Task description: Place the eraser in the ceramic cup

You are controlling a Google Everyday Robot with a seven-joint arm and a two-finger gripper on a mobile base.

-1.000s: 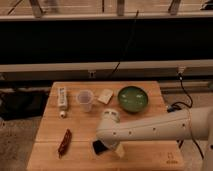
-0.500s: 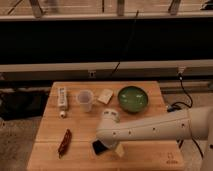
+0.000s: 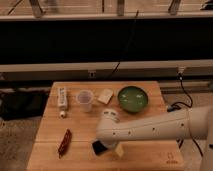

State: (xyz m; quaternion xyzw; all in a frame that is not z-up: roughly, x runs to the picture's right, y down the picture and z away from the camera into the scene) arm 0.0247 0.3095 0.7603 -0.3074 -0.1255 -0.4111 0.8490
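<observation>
The end of the white arm (image 3: 150, 129) covers most of the gripper (image 3: 108, 148), which sits low over the near edge of the wooden table (image 3: 150, 157). Whether the gripper is spread or clamped cannot be told, nor whether it grips anything. A pale tip (image 3: 119, 149) pokes out just to the right of it and is too vague to name.

The eraser (image 3: 98, 147) shows only as a dark patch on the gripper's left side, right against it and partly under the arm's rounded end. Its visible edge looks slightly tilted against the table's front edge. With so much of it covered, its long axis cannot be made out.

The ceramic cup (image 3: 85, 99) stands upright well beyond the gripper, toward the far side of the table and a little to the left. Farther back and nearly in line with the gripper lies a beige block (image 3: 105, 96). A green bowl (image 3: 133, 98) sits to the right of that block. A dark-red chili-like object (image 3: 64, 142) lies to the left of the gripper, apart from the eraser. A slim white object (image 3: 62, 96) rests beyond it, near the left edge. The arm runs out of frame on the right.
</observation>
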